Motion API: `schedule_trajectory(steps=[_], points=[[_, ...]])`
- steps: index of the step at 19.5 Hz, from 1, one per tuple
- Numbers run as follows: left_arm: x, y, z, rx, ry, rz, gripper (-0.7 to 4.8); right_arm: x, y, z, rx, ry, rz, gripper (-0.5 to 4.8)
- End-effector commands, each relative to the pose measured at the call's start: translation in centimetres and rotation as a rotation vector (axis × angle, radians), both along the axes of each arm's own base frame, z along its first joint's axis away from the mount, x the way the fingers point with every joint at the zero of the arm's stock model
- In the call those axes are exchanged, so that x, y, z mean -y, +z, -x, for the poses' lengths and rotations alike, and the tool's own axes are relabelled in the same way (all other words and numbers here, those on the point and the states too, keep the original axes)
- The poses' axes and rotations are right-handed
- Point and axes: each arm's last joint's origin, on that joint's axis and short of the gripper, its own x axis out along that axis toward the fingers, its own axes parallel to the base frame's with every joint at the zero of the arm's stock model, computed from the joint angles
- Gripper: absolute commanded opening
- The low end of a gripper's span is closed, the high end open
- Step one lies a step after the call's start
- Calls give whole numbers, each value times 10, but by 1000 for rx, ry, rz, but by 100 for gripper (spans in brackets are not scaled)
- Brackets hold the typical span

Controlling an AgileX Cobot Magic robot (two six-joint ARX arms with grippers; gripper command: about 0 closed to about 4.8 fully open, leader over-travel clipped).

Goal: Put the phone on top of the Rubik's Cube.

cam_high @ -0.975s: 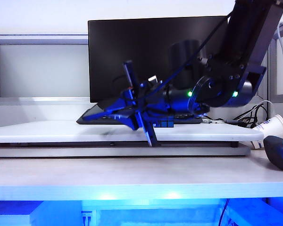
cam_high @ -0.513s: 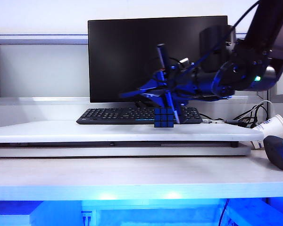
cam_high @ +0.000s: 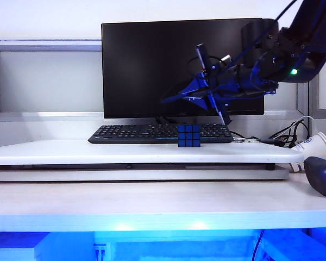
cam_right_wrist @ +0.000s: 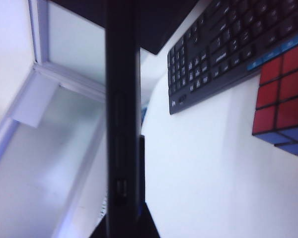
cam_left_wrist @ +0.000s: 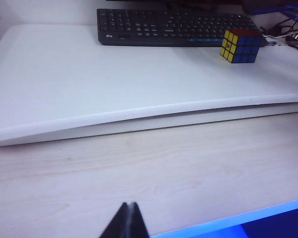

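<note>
Phone [cam_high: 211,86] hangs in the air at the upper right of centre in the exterior view, a thin dark slab seen nearly edge-on and tilted, its top leaning left, pinched in the right gripper [cam_high: 206,93], whose fingers are clenched on it. In the right wrist view the phone [cam_right_wrist: 122,114] runs as a dark vertical bar down the middle of the frame, its side edge with small buttons facing the camera. Below and a little left of the phone in the exterior view, the Rubik's Cube [cam_high: 189,136] sits on the raised white board [cam_high: 70,152], touching or just in front of the black keyboard [cam_high: 136,133], with a blue face toward the camera; the phone is clear of it, well above. The left wrist view shows the cube [cam_left_wrist: 240,45] with yellow and blue faces, at the upper right of the frame beside the keyboard [cam_left_wrist: 164,27]. A dark monitor [cam_high: 146,65] stands behind. The left gripper [cam_left_wrist: 126,225] shows only as dark fingertips pressed together at the bottom edge of its wrist view, over the wooden desk [cam_left_wrist: 164,168], grasping nothing. A dark blue mouse [cam_high: 321,175] lies at the far right of the exterior view.
</note>
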Motion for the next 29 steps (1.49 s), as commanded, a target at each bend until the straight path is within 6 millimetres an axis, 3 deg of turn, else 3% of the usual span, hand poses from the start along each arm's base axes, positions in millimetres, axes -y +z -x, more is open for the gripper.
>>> schedule_trajectory(steps=[1, 9, 18, 29], points=[[0, 0, 0, -5, -5, 3, -2, 4, -1, -5, 21, -30, 8, -9], [0, 0, 0, -5, -5, 3, -2, 4, -29, -11, -53, -35, 24, -9], [0, 0, 0, -5, -5, 3, -2, 23, -29, -17, -47, -78, 16, -9], [0, 0, 0, -6, -5, 3, -3, 23, -20, -18, -24, -81, -85, -9]])
